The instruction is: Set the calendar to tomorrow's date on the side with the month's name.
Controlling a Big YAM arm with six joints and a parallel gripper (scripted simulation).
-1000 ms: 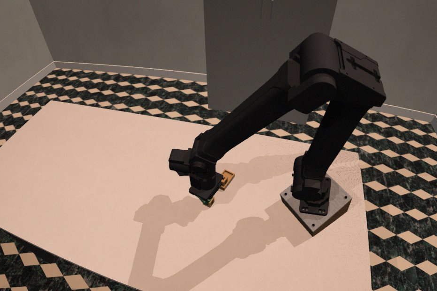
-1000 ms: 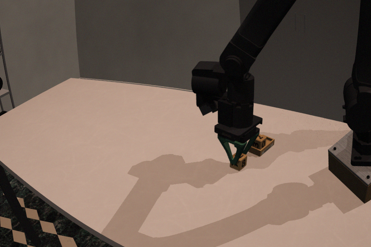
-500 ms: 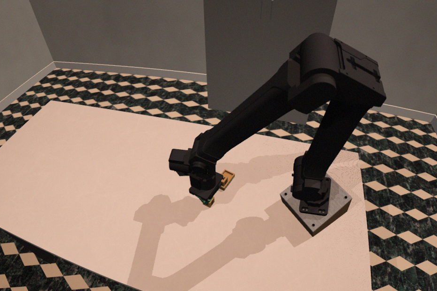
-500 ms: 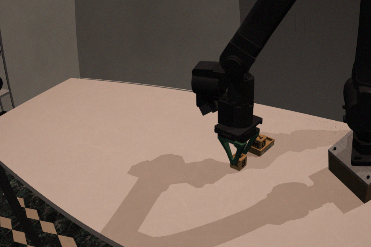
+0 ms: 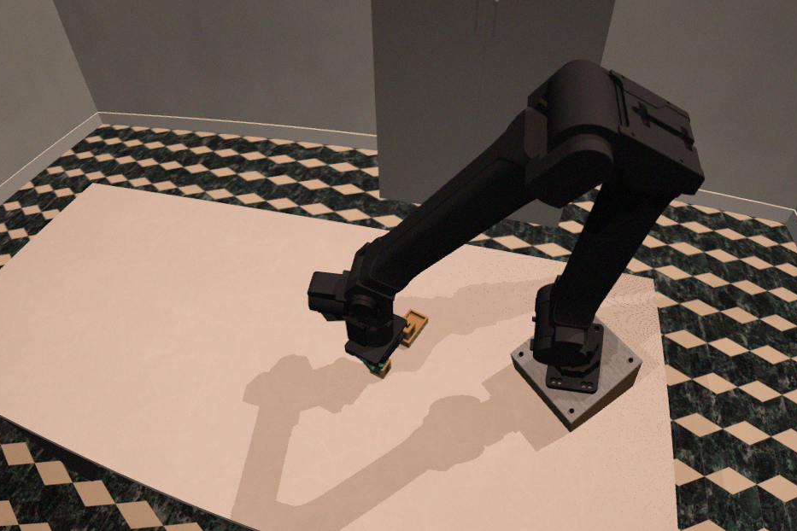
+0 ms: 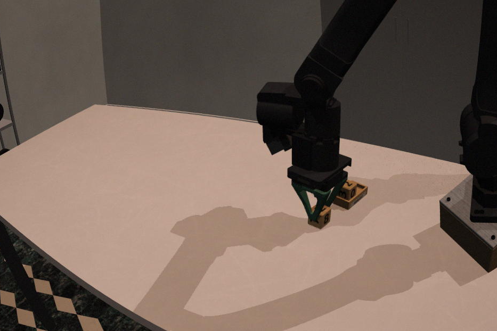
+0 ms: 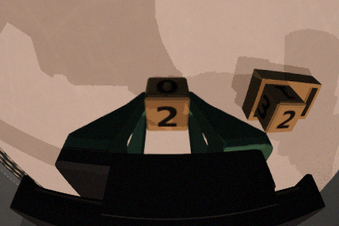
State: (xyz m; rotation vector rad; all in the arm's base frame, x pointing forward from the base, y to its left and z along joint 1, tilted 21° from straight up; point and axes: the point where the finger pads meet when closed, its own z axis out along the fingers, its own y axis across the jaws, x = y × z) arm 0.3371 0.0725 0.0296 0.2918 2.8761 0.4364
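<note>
Plain grey-walled room, checkered floor (image 5: pixel 730 432) (image 6: pixel 7 298), type unclear.

Top and exterior look down obliquely, sharing the table (image 5: pixel 179 282) (image 6: pixel 178 164); wrist, apparently close, faces tabletop.
</note>
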